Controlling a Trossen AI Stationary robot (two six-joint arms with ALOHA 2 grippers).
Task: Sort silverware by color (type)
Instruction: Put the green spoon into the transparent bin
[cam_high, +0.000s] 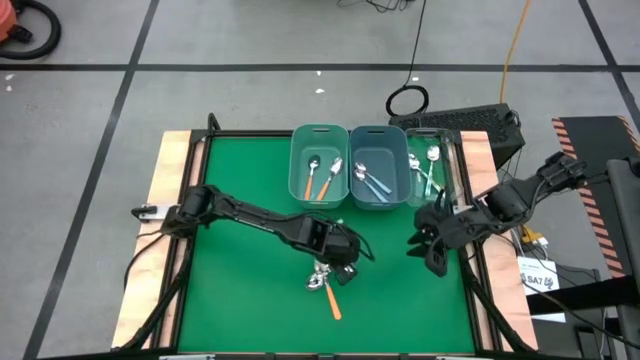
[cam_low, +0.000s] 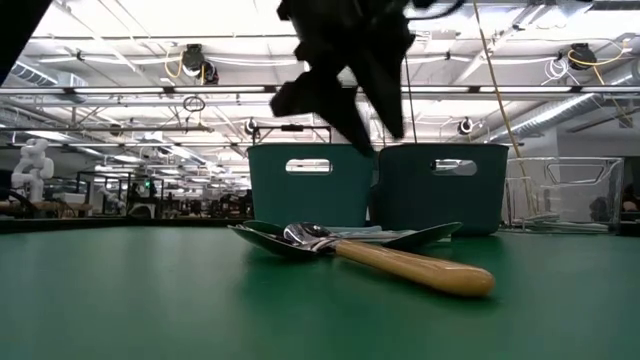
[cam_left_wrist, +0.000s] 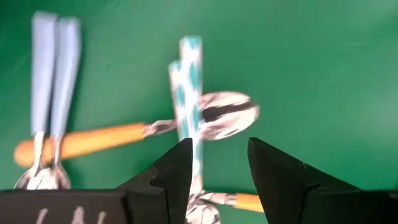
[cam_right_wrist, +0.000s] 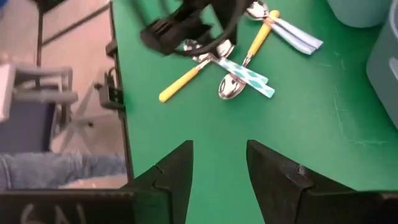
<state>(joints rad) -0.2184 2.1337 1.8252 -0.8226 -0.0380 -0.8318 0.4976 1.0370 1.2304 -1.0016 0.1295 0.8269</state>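
Orange-handled spoons (cam_right_wrist: 186, 78), two patterned teal spoons (cam_left_wrist: 189, 93) and two light blue spoons (cam_left_wrist: 53, 81) lay heaped on the green table (cam_high: 240, 300) where I noted the left gripper (cam_left_wrist: 217, 171) poised above them, fingers parted and empty. I found the right gripper (cam_right_wrist: 217, 174) likewise spread, holding nothing, near the table's right edge. Other spoons already lay in the teal bins (cam_high: 318, 135).

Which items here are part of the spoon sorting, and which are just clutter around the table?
Job:
orange-handled spoons in the pile
teal-patterned spoons
light blue spoons
left gripper, open over the pile
two teal bins with sorted spoons
clear tray holding spoons

Lying about:
black cable loop on the floor
right gripper, open, empty
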